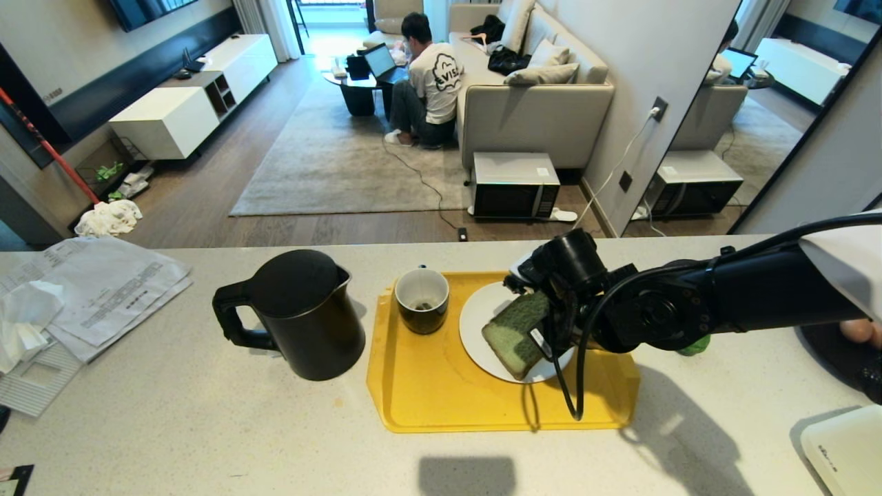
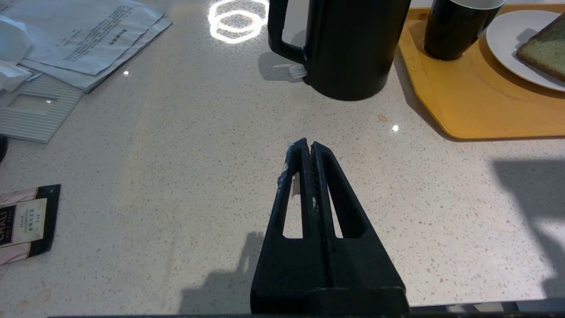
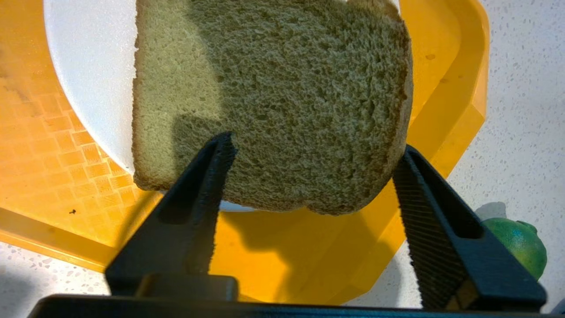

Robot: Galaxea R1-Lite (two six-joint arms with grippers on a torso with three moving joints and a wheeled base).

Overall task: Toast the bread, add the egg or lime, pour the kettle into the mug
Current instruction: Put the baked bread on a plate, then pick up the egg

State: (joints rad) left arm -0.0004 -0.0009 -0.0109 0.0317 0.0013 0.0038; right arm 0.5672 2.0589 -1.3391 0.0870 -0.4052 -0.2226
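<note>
Bread lay on plate, tray beneath | my right gripper spread open astride its near edge | lime just beside | left gripper closed, parked far from it.

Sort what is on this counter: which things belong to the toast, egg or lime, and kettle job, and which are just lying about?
Job: bread on the white plate, yellow tray, mug, kettle, lime, egg, right gripper open around the bread.

Lying about: papers, tea sachet, parked left gripper.

One kettle, one mug, one bread.
</note>
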